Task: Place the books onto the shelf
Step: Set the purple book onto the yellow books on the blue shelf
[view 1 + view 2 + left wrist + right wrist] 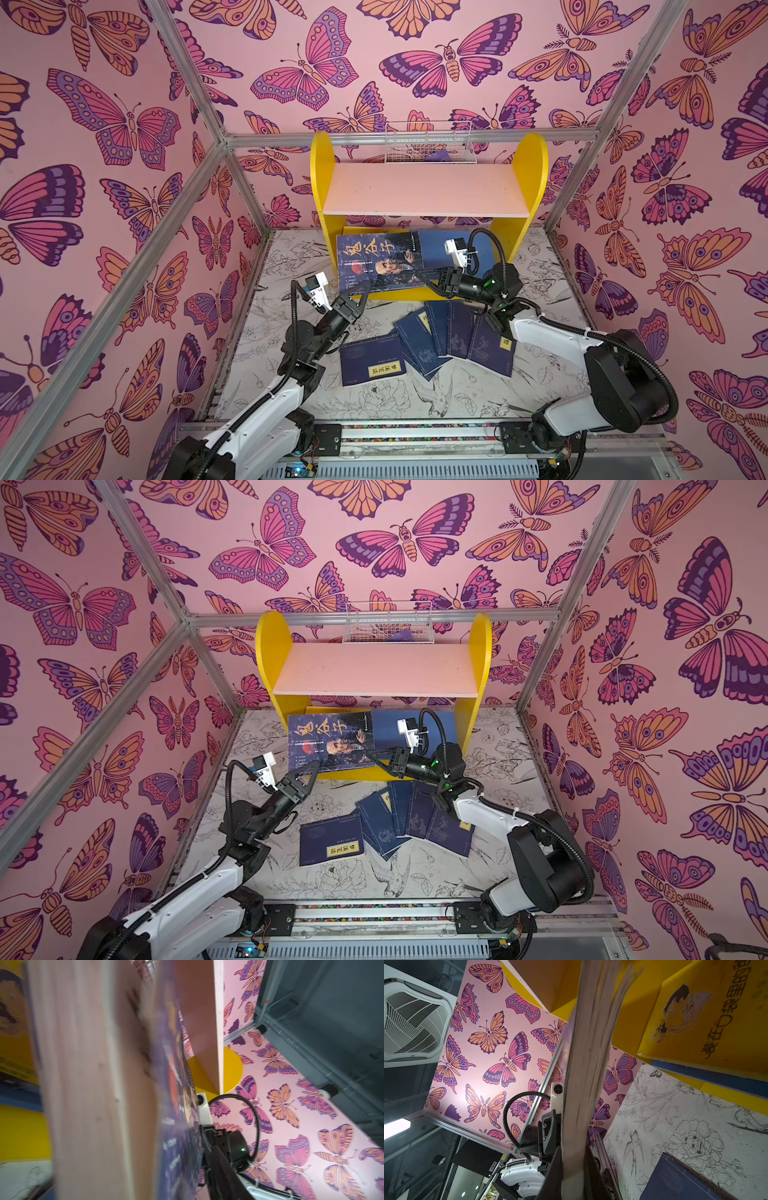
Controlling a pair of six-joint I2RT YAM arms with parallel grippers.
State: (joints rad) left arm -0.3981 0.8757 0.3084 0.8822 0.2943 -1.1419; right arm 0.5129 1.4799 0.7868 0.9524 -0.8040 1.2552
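Observation:
The dark portrait book [374, 257] is held tilted at the front of the shelf's [424, 187] lower tier, its page edge [587, 1064] toward the right wrist view. My right gripper [420, 275] is shut on its right edge, one finger on either face [573, 1167]. My left gripper [360, 292] stands open, its fingers straddling the book's lower left corner. In the left wrist view only one finger [222, 1174] shows beside the blurred cover. A yellow cartoon-boy book [708, 1022] lies on the blue lower board [440, 249]. Several navy books [453, 336] lie fanned on the floor.
A white wire basket [428, 143] stands behind the shelf's pink upper board. One navy book [372, 361] lies apart, left of the fan. The shelf's yellow side panels [322, 166] bound the tiers. Butterfly walls and metal frame bars enclose the floor.

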